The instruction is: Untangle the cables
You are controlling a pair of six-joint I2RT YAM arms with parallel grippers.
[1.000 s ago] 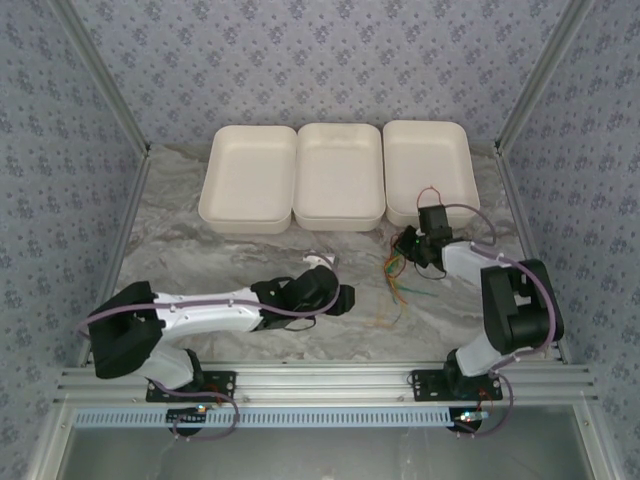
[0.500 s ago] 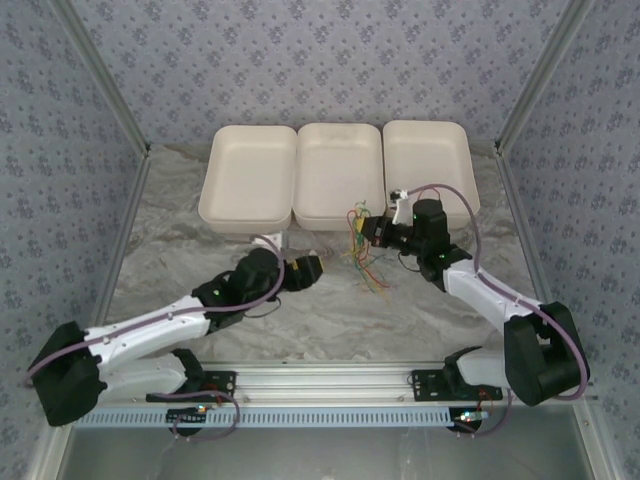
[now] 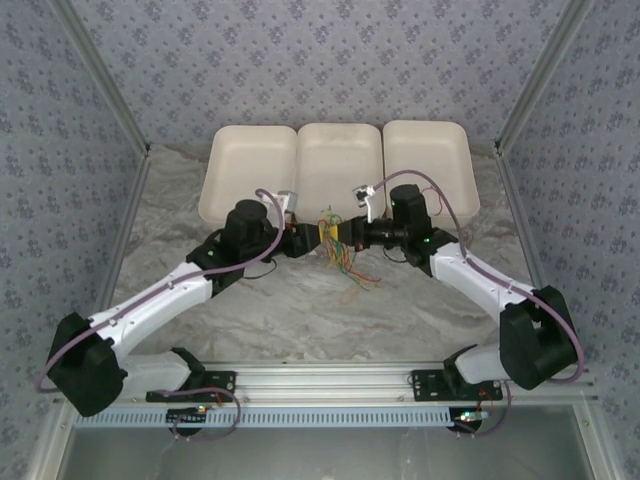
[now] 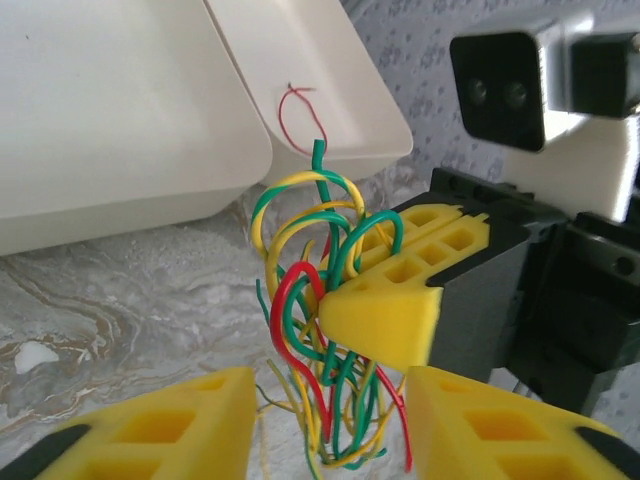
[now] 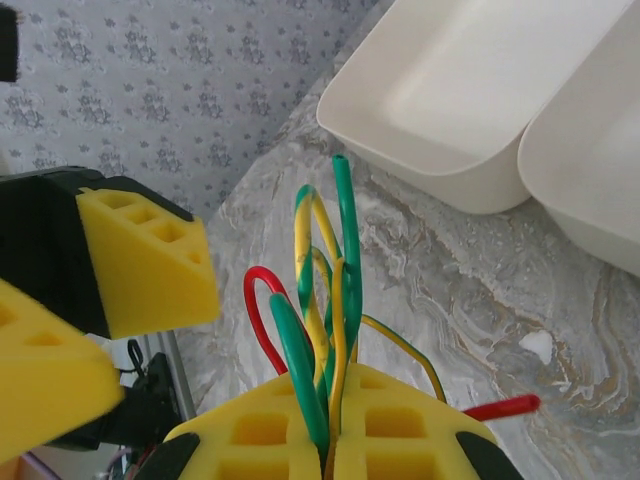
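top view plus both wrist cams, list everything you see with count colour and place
trays: three, white, side by side at the table's far edge
cables: one bundle, red, green and yellow, between the two arms, in front of the middle tray
red wire: one, lying in a tray beyond the bundle
table: one, grey-white marble pattern
walls: blue-grey floral, around the table
left arm: white and black, yellow jaws open either side of the bundle's lower strands
right arm: white and black, yellow jaws shut on the cables

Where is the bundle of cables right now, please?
In the top view the cables hang mid-table, just before the middle tray, pinched in the right fingers, with the open left fingers close on their left.
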